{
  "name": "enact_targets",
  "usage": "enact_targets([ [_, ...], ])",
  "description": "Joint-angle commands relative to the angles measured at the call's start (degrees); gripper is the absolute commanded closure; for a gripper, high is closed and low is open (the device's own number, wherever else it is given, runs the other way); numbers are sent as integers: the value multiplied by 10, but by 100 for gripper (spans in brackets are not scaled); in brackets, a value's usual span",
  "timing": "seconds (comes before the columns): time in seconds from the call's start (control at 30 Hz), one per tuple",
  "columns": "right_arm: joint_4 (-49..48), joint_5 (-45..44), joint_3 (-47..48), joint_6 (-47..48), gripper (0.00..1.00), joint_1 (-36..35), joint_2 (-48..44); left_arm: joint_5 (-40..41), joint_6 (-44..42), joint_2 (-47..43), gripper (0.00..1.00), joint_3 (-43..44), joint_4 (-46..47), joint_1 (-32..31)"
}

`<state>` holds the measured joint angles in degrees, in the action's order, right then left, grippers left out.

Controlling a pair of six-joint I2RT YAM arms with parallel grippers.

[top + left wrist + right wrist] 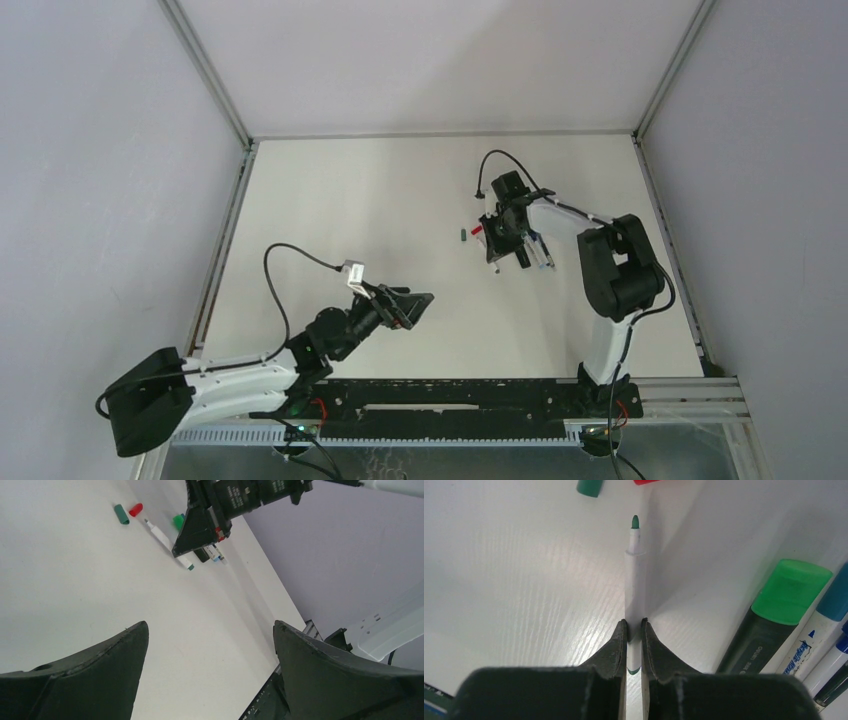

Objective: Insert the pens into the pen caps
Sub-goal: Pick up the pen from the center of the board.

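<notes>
This is a robotics lab test cell rather than a lived-in room. A plain white table point(400, 200) is boxed in by bare grey panel walls point(100, 150) held in bare aluminium frame struts point(208, 68). Two white-and-black jointed robot arms, left point(230, 375) and right point(615, 270), are bolted to a black metal mounting rail point(450, 395) along the near edge, beside a slotted white cable duct point(400, 432). Loose black cables point(275, 290) loop from the wrists. On the table lie slim white pens point(160, 534) and short plastic caps point(121, 514).
</notes>
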<state>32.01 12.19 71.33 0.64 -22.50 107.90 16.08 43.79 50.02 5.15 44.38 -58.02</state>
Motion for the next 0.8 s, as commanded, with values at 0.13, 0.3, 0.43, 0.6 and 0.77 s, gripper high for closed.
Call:
enact_targets([
  [0.13, 16, 116, 2, 39, 100, 31, -74, -8, 42, 88, 4, 47, 88, 4],
  [0.3, 13, 215, -13, 57, 100, 53, -115, 15, 61, 135, 4, 69, 112, 3],
  [0.43, 1, 290, -28, 62, 100, 67, -150, 29, 71, 171, 4, 89, 133, 4],
  [0.6, -17, 372, -49, 69, 100, 69, -194, 47, 81, 207, 4, 119, 163, 4],
  [0.77, -32, 449, -65, 82, 100, 67, -233, 54, 87, 241, 5, 144, 202, 10],
])
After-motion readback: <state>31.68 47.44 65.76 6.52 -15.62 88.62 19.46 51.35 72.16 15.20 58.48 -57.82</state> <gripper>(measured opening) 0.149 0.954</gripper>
